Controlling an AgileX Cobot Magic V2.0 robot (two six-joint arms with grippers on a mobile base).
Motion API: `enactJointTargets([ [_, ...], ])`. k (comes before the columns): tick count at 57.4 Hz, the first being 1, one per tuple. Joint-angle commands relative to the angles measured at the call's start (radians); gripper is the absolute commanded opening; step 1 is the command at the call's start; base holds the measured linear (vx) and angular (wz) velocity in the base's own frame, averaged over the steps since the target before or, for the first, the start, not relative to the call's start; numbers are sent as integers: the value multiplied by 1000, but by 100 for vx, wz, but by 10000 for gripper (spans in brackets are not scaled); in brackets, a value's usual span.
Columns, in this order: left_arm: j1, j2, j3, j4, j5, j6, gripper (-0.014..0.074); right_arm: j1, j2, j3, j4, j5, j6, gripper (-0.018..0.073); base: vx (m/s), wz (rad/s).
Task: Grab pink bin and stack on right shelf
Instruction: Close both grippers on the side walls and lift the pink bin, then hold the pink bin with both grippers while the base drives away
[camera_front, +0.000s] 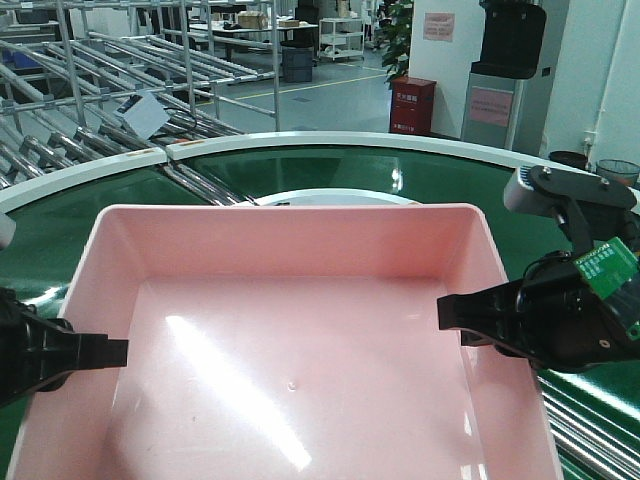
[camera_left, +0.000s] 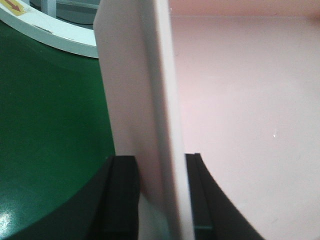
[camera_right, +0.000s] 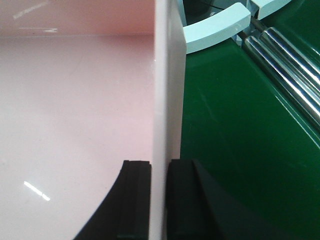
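Note:
The pink bin (camera_front: 300, 340) fills the middle of the front view, empty, above the green curved belt (camera_front: 300, 170). My left gripper (camera_front: 105, 352) is shut on its left wall (camera_left: 150, 100), one black finger (camera_left: 124, 195) outside and the other inside. On the opposite side my right gripper (camera_front: 455, 315) is shut on the right wall (camera_right: 167, 90), which stands thin and upright between the two fingers (camera_right: 136, 200). In the wrist views the left gripper (camera_left: 160, 161) and right gripper (camera_right: 160, 164) each straddle the rim. Whether the bin rests on the belt I cannot tell. The right shelf is out of view.
A white curved rim (camera_front: 330, 143) borders the belt at the back. Steel rollers (camera_right: 292, 70) run along the belt's right side, seen also at the front view's lower right as rollers (camera_front: 590, 430). Roller racks (camera_front: 90, 100) stand back left, a red cabinet (camera_front: 411, 105) behind.

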Motion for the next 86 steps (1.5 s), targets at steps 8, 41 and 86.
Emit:
enactJointTargets([
  [8, -8, -29, -32, -53, -32, 14, -1, -7, -31, -34, -11, -100, -5, -9, 0, 0],
  [41, -8, -28, -32, -53, -36, 14, -1, -7, -31, -34, -11, -101, -5, -9, -4, 0],
  [86, -8, -28, -32, -55, -35, 14, -1, -7, -31, -34, -11, -93, -5, -9, -29, -11],
])
